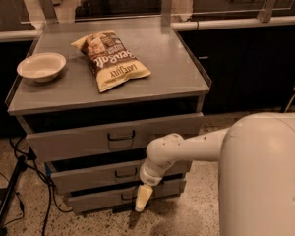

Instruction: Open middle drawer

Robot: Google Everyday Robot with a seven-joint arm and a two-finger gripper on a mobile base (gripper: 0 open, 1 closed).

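Observation:
The middle drawer [96,176] is a low grey metal front with a small dark loop handle [125,173], below the taller top drawer [78,142]. A dark gap shows above its front. My gripper [142,199] hangs fingers-down at the end of the white arm [187,149]. It is in front of the drawer stack, just right of and below the middle drawer's handle, over the lowest drawer front [103,199]. Its cream fingers are open and hold nothing.
A grey cabinet top [177,77] carries a chip bag [110,58] and a white bowl [41,66]. My white body [265,181] fills the right foreground. Dark cables and a pole [10,195] lie on the speckled floor at the left.

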